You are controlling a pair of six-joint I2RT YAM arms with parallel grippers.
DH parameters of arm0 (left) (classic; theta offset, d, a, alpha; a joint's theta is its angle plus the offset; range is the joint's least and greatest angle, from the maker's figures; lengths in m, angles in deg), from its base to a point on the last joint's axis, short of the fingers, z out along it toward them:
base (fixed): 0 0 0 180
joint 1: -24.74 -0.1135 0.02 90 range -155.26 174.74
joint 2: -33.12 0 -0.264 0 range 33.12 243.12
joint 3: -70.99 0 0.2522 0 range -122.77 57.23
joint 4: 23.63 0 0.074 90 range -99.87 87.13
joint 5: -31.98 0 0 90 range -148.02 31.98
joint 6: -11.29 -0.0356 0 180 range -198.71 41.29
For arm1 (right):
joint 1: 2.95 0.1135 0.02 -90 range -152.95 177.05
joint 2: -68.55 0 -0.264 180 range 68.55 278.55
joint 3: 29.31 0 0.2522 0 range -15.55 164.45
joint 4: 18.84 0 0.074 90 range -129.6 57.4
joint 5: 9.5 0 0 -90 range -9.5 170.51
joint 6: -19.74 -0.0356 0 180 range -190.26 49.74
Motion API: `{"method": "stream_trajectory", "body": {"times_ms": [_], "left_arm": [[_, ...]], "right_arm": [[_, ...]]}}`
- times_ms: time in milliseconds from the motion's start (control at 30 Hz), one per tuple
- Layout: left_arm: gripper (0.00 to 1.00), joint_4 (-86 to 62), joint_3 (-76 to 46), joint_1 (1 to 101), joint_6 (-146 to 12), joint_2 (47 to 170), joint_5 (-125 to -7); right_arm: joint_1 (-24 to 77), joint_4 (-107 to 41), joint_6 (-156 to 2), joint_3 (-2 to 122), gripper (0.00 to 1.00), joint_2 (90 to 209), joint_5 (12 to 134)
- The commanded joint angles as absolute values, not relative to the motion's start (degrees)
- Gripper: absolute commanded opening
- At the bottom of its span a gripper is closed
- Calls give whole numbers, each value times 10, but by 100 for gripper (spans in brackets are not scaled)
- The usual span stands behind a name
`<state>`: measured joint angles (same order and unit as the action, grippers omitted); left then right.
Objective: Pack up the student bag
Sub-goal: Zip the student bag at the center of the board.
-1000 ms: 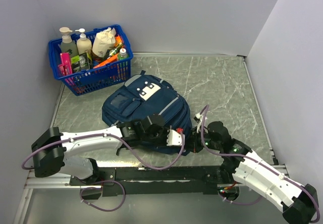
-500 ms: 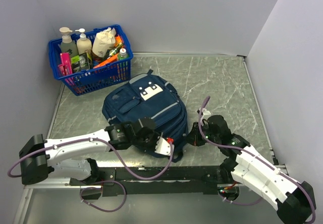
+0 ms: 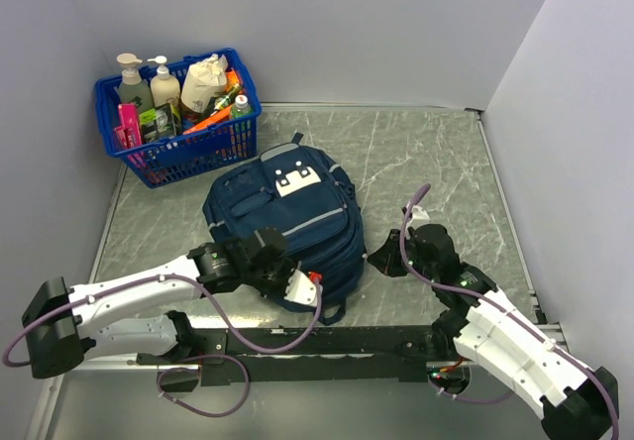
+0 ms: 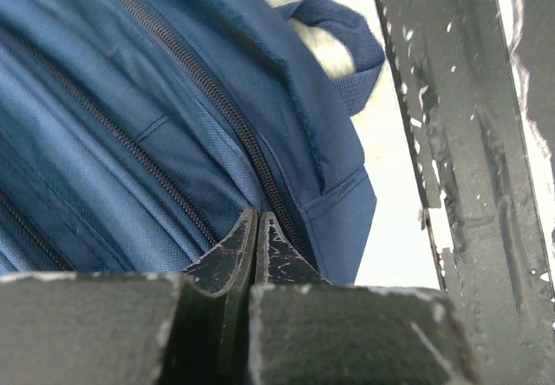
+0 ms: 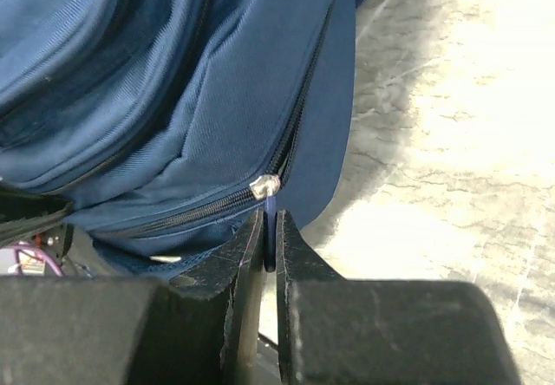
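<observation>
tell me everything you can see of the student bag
The student bag is a navy woven-fabric backpack with a white front patch, a grey stripe and several pockets, zips shut where visible. It lies front-up on the marbled table, close to the blue basket. The right gripper has its jaws pinched on a blue zipper pull at its side; the left gripper, jaws shut, sits against its near end beside a strap loop.

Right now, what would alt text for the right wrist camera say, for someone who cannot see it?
Two dark fingers pinch the blue pull tab hanging from a silver zipper slider on a navy backpack. Grey marbled tabletop shows to the right.
</observation>
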<state>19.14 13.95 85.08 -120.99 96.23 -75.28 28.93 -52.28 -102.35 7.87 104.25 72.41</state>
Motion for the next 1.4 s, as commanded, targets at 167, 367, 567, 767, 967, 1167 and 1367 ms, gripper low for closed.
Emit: {"method": "stream_trajectory", "body": {"times_ms": [167, 367, 567, 767, 967, 1167, 1367], "left_arm": [[27, 305, 217, 771, -1142, 845, -642], [73, 280, 167, 751, -1085, 815, -704], [73, 198, 17, 754, -997, 976, -738], [50, 91, -28, 810, -992, 1061, -695], [60, 63, -63, 849, -1016, 1109, -659], [60, 56, -84, 854, -1022, 1177, -644], [60, 41, -79, 856, -1021, 1196, -634]], "right_arm": [[275, -417, -976, 79, 0, 1075, 583], [290, -393, -971, 62, 0, 1100, 544], [297, -335, -977, 36, 0, 1096, 502], [304, -348, -965, 36, 0, 1085, 496], [304, -353, -957, 26, 0, 1069, 517], [305, -344, -959, 20, 0, 1073, 515], [305, -353, -957, 12, 0, 1047, 527]]}}
